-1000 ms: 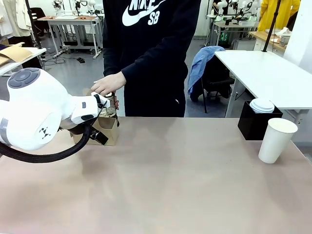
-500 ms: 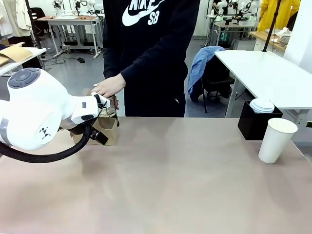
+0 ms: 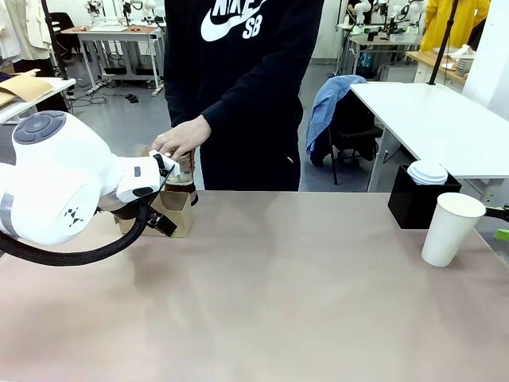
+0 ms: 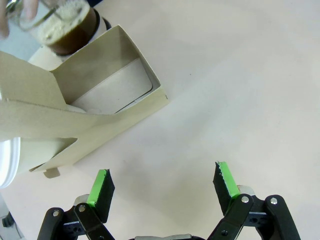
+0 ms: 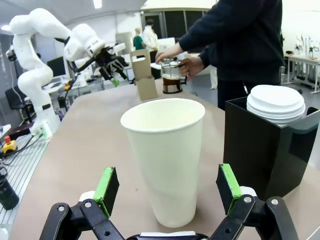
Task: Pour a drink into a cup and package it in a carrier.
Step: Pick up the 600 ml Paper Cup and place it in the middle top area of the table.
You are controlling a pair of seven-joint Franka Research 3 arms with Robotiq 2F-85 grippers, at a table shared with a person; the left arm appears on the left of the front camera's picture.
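One beige worktop (image 3: 302, 302) carries everything. A person stands at its far side, one hand (image 3: 181, 137) on top of a single glass jug (image 5: 171, 80) of dark, foamy drink just beside the carrier; whether the jug rests on the worktop is unclear.

One black square box (image 3: 417, 203) sits at the right edge, with one stack of white lids (image 3: 429, 171) on top.

Just in front of it stands one of two cups, lidless, upright, long axis vertical, its open mouth up and its narrower base on the worktop.

The one carrier (image 3: 176, 213) stands far left, near the person's edge and well apart from the lidless cup, its tall centre handle pointing straight up.

The left tool (image 4: 162, 170) hangs released above the worktop just beside the carrier, grasping nothing. The right tool (image 5: 167, 169) is released too, its green pads (image 5: 107, 184) wide on either side of the lidless cup, apart from its wall.
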